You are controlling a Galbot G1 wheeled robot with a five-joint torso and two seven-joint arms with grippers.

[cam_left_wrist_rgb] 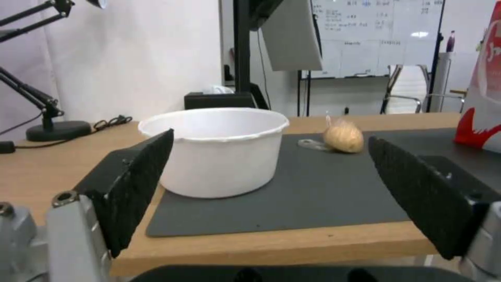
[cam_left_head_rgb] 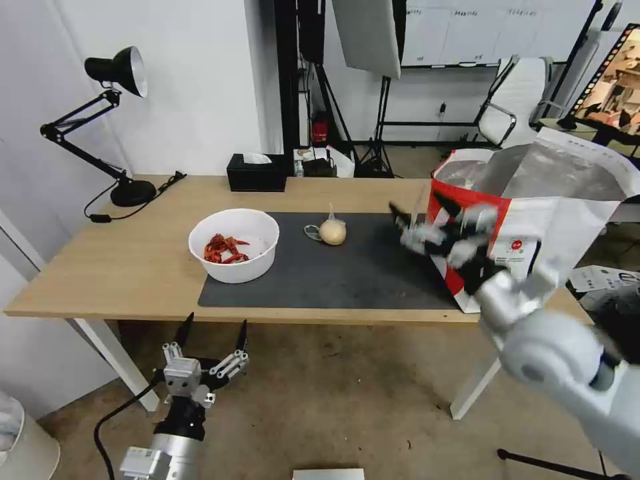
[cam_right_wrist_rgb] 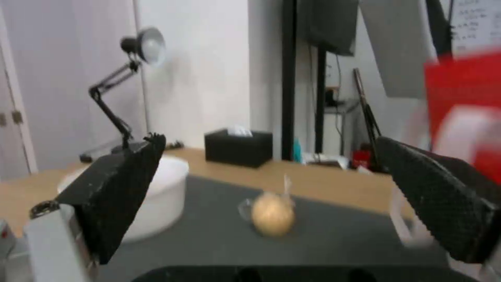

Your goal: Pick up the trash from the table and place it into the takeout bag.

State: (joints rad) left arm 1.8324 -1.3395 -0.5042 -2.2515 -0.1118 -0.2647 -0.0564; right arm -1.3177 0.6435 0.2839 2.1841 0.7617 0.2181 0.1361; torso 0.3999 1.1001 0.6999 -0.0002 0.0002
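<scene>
Beige ball in its knotted bag sits mid-mat, left of the right gripper, whose jaws are spread beside the takeout bag. Nearer the white bowl, the left gripper hangs spread below the table edge.

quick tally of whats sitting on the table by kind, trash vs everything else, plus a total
Trash: 2, the white bowl and the knotted bag with a beige ball
Takeout bag: 1
Tissue box: 1
Desk lamp: 1
Mat: 1
Total: 6

No writing on the whiteboard is legible.
</scene>
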